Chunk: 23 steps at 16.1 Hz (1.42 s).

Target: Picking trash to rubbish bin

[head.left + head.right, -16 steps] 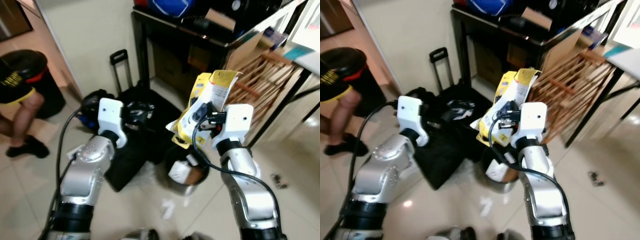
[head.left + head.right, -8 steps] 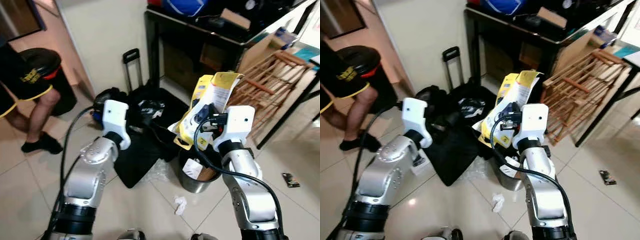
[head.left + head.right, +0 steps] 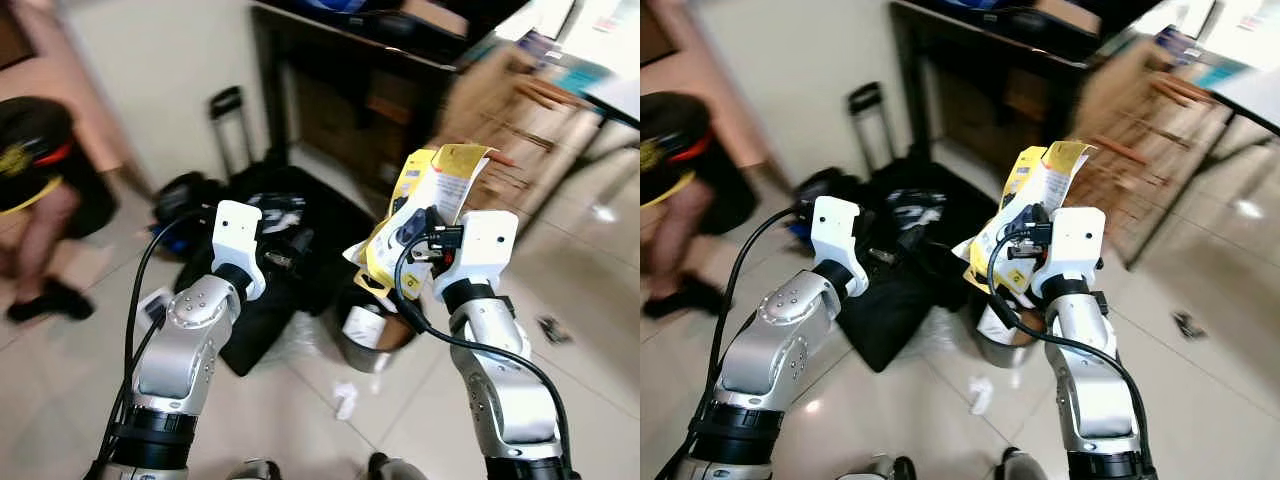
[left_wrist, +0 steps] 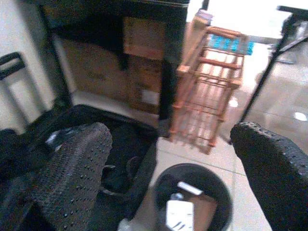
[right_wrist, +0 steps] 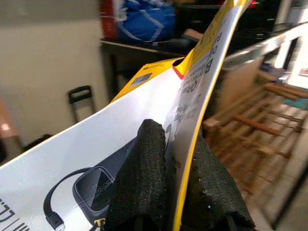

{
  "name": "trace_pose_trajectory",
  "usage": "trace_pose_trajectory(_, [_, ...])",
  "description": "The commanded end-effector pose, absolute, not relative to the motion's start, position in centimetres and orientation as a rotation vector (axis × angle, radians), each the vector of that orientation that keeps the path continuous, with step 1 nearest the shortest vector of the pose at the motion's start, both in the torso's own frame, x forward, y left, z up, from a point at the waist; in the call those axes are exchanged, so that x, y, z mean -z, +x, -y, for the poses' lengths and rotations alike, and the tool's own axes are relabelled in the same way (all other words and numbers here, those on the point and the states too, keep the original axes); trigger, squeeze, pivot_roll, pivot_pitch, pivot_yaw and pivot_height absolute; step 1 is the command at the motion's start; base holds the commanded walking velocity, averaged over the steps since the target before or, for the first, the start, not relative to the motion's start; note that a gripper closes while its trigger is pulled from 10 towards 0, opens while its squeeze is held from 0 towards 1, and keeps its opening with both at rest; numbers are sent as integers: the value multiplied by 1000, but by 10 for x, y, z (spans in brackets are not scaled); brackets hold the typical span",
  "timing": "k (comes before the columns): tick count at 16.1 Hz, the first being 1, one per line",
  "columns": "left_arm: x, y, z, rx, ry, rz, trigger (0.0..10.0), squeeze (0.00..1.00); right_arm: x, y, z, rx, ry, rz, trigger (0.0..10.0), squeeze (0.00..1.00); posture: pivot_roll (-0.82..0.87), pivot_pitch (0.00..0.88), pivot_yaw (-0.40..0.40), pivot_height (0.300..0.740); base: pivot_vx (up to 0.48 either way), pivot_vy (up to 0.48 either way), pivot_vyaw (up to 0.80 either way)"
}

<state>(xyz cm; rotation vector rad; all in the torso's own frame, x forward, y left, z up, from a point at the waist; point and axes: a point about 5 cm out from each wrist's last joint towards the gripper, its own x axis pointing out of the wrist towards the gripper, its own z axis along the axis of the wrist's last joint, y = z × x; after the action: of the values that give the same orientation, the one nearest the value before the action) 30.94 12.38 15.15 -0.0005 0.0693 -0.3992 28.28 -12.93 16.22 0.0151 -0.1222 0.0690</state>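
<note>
**One package held above the bin: line it up before you let go**

Two arms are up in front of you, over a cluttered floor by a dark bench (image 3: pixel 330 40) and a wooden rack (image 3: pixel 520 110). Largest on the floor is the black luggage (image 3: pixel 290 250) with its pull handle; a person's leg (image 3: pixel 40 240) stands off to your left, well clear of the work.

Your target is the round rubbish bin (image 3: pixel 372 335), which sits on the tiles just beside the luggage and already holds some paper. A crumpled scrap (image 3: pixel 343 398) lies on the floor near its base.

Your right gripper (image 5: pixel 166 159) has its fingers (image 5: pixel 144 168) pinched tight on the yellow and white package (image 3: pixel 420 215), one finger on each face of the card. The package is raised high and looks to sit above and a little behind the bin's mouth.

Your left gripper (image 4: pixel 168 163) is empty, fingers spread wide, looking down at the bin.

Lower the right wrist until the card's lower edge is inside the rim, then release; dropped from this height, flat card will likely glide and miss. Keep the left arm out of the path.
</note>
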Motion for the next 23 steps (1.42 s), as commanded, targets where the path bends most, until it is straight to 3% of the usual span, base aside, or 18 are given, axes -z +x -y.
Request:
trace_pose_trajectory(1, [-152,309,-125,397,9,-65,10000,0,-164,282,128,-73,22,129,10000,0,12,116,55,740,0,0,-600])
trace_pose_trajectory(16, [-151,308,-122,418,-9,-65,10000,0,-165,282,129,-70,20,123,10000,0,4,120,51,740,0,0,-732])
trace_pose_trajectory(23, [-152,307,-120,437,-17,-56,10000,0,-166,282,128,-79,17,131,10000,0,6,123,51,740,240,0,0])
